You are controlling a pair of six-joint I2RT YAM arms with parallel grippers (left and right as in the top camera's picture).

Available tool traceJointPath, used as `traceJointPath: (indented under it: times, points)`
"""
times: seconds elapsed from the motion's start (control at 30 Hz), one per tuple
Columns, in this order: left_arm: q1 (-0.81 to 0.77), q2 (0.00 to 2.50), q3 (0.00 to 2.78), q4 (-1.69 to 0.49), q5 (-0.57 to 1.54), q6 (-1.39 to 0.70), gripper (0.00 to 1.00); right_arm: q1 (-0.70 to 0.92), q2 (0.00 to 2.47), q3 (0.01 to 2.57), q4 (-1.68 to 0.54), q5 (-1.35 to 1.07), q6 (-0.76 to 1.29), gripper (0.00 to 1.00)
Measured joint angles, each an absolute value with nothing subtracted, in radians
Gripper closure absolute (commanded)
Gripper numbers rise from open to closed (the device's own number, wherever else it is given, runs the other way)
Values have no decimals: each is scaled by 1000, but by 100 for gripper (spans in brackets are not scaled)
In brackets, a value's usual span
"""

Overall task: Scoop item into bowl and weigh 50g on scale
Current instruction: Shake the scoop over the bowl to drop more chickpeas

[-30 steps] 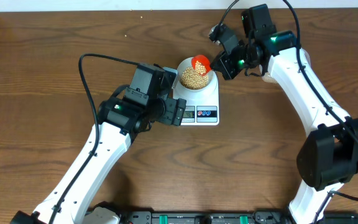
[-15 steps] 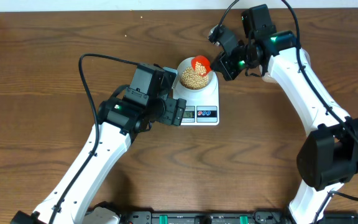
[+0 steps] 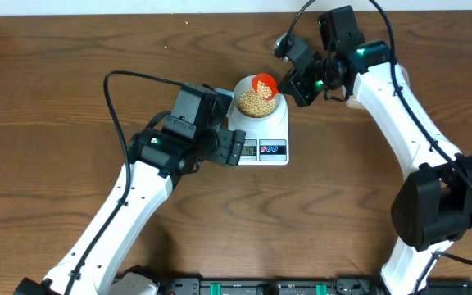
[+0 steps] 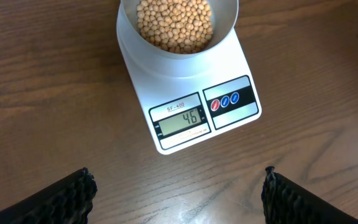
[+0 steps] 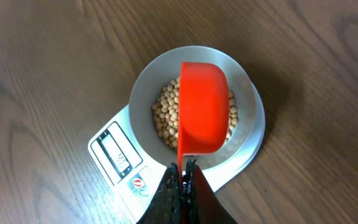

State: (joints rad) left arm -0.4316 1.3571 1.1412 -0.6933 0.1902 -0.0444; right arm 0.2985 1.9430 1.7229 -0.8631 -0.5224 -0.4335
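Bench [image 3: 56,123]: brown wood-grain surface, carrying the scale and lying under both arms.
Left arm [image 3: 129,192]: white with black joints, reaching in from the lower left, with a black cable [image 3: 109,90] looping above it.
Left hand [image 3: 238,147]: standing released and grasping nothing. In the left wrist view its two dark fingers [image 4: 67,199] are sitting well apart, and the hand [image 4: 179,202] is hovering just left of the scale's display end.
Scale [image 3: 273,127]: white digital kitchen scale lying flat at mid-bench. Its grey display [image 4: 180,118] is showing 46, and its red and blue buttons [image 4: 225,101] are sitting beside the display.
Bowl [image 3: 244,86]: small, round and white, resting on the scale's weighing end, away from the display.
Soybeans [image 3: 254,100]: tan-yellow beans lying heaped inside the bowl, filling most of it.
Scoop [image 3: 265,82]: orange-red measuring scoop hanging over the bowl's far right part. Its rounded outer side [image 5: 204,106] is facing the right wrist camera, but the overhead view shows it is holding soybeans.
Right hand [image 5: 183,180]: clenching tight on the scoop's thin handle, positioned just right of the bowl.
Right arm [image 3: 408,106]: white, arching in from the lower right.
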Motion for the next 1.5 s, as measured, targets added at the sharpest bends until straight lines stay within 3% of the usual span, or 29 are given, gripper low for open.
traceJointPath:
  times: [0.6,1.2,1.5]
  points:
    - [-432,1357,1141,-693,190,-44,12,299,1943,1723,-854,-519,-487,99]
    - [-432,1357,1141,-693,190,-44,12,323,1943,1723,-837,-449,-323,99]
    - [-432,1357,1141,-693,190,-44,12,263,1943,1723,-836,-541,-251,99]
